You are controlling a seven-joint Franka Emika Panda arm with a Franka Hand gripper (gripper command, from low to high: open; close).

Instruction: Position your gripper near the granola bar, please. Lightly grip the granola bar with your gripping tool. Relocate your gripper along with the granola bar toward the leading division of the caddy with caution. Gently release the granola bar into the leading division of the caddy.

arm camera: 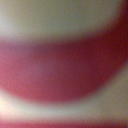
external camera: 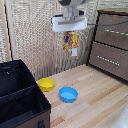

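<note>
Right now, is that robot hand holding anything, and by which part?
Yes: the gripper holds the granola bar by its top edge; the packet hangs down, high above the table.

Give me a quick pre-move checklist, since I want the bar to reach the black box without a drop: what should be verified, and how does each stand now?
1. Bar held: the granola bar hangs from the gripper, lifted well off the table. Ok.
2. Grip firmness: the fingers are hidden, and the wrist view is a red blur. Cannot tell.
3. Clearance below: the yellow bowl and blue bowl sit far under the bar. Ok.
4. Target open: the caddy shows dark, open compartments. Ok.
5. Over the target: the gripper is off toward the exterior view's right of the caddy, not above it. Not ok.
6. Cabinet clearance: apart from the gripper. Ok.
</note>
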